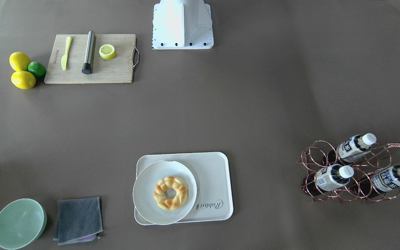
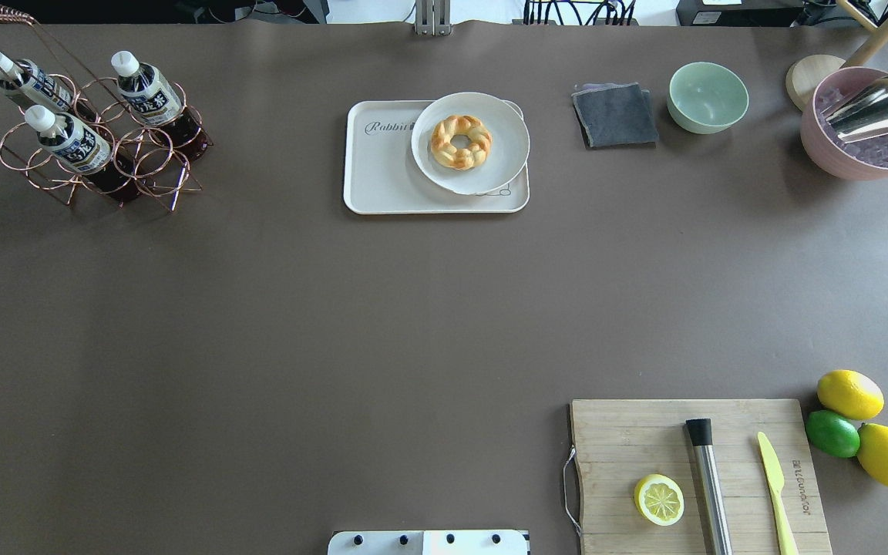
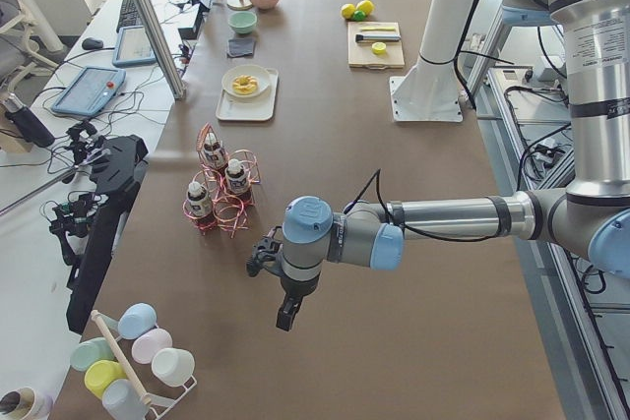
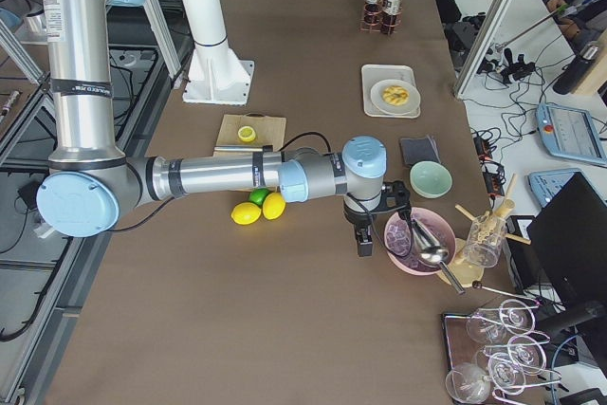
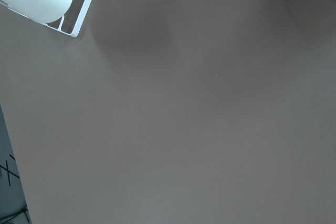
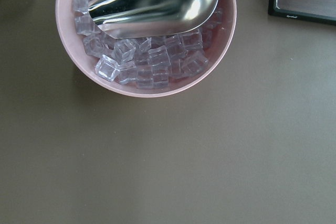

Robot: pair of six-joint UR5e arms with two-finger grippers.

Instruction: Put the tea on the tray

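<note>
Three tea bottles (image 1: 332,177) with white caps lean in a copper wire rack (image 2: 143,166) at the table's far left in the overhead view; they also show in the exterior left view (image 3: 236,179). The cream tray (image 1: 214,180) with "Rabbit" lettering holds a round white plate (image 1: 144,198) with a doughnut (image 1: 170,192); its other half is bare (image 2: 382,169). My left gripper (image 3: 286,314) hovers over bare table beyond the rack, apart from the bottles. My right gripper (image 4: 363,239) hangs beside a pink bowl. Both are open.
The pink bowl (image 6: 147,85) holds ice cubes and a metal scoop (image 2: 876,104). A green bowl (image 1: 19,224) and grey cloth (image 1: 78,218) lie near the tray. A cutting board (image 1: 113,69) carries a knife, steel muddler and half lemon, with lemons (image 1: 19,60) and a lime beside.
</note>
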